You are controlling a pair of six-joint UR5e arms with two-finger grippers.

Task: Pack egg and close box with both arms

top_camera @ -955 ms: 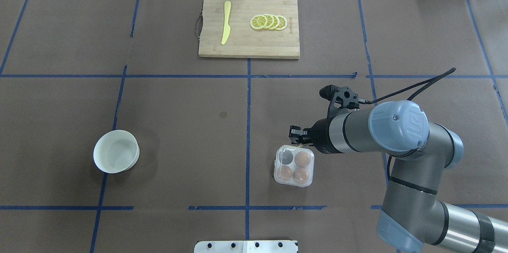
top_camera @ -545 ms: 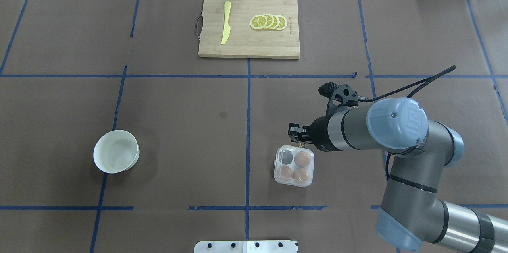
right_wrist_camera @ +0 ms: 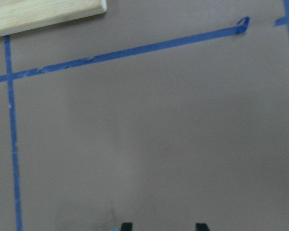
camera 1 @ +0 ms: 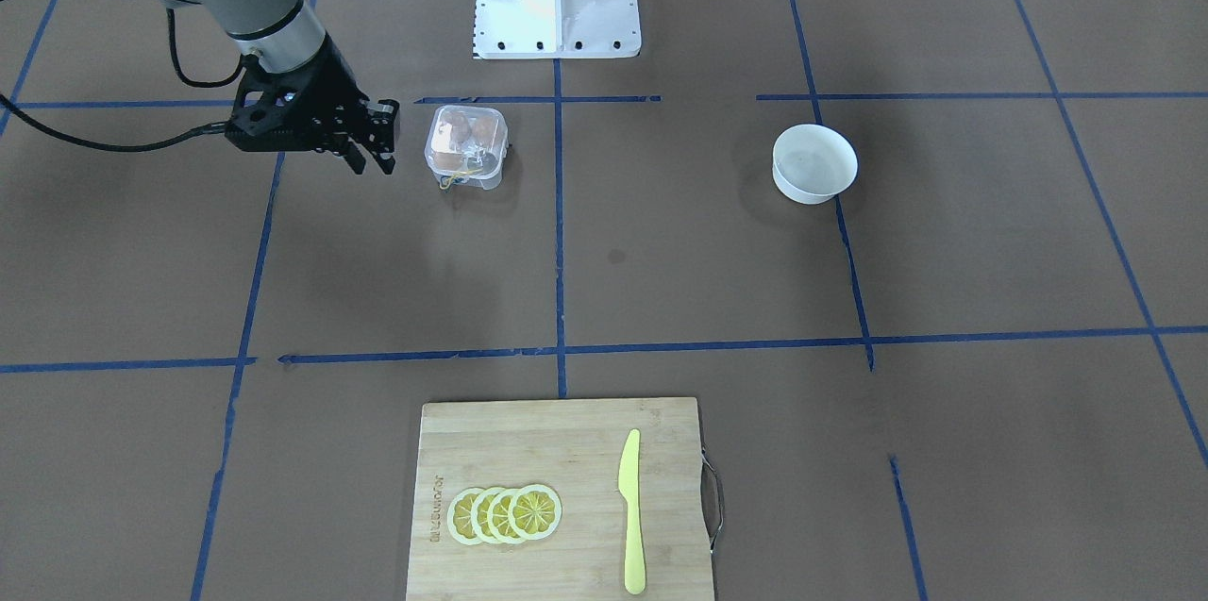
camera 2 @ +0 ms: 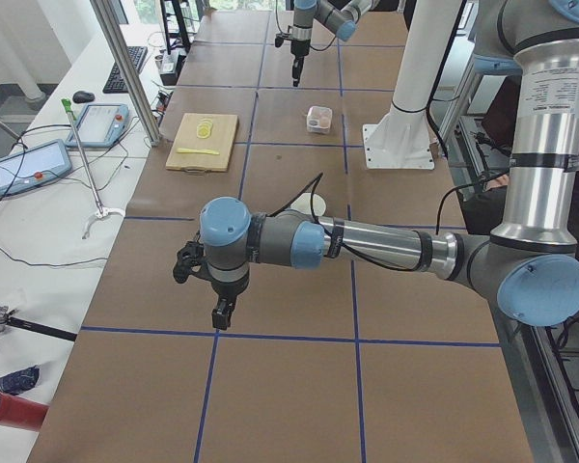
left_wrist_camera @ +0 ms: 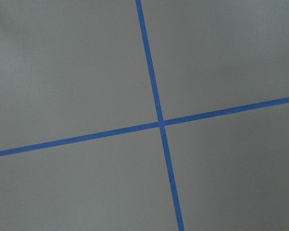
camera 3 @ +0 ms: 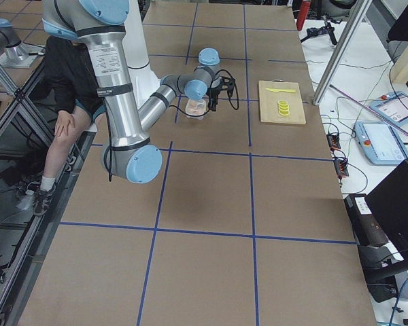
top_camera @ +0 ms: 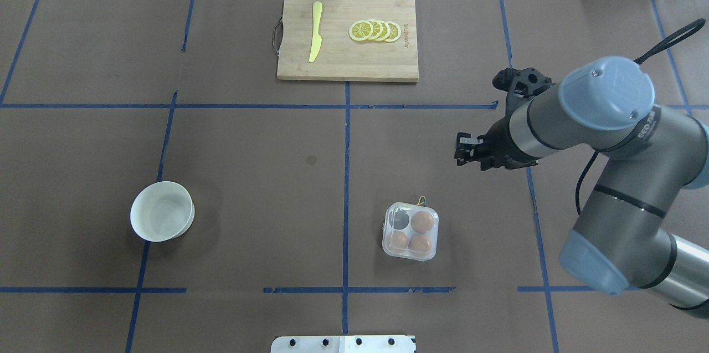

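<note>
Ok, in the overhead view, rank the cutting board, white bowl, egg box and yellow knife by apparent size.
1. cutting board, clearly largest.
2. white bowl and box, too alike to rank; the bowl is perhaps slightly wider.
3. yellow knife, long but thin, smallest in area.

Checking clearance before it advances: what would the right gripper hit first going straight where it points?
Most likely the bare table. The right gripper tilts down, and its wrist view shows only brown paper ahead; the box and cutting board lie off that line.

right gripper [top_camera: 460,152] withdrawn from box [top_camera: 410,231], farther off
</note>
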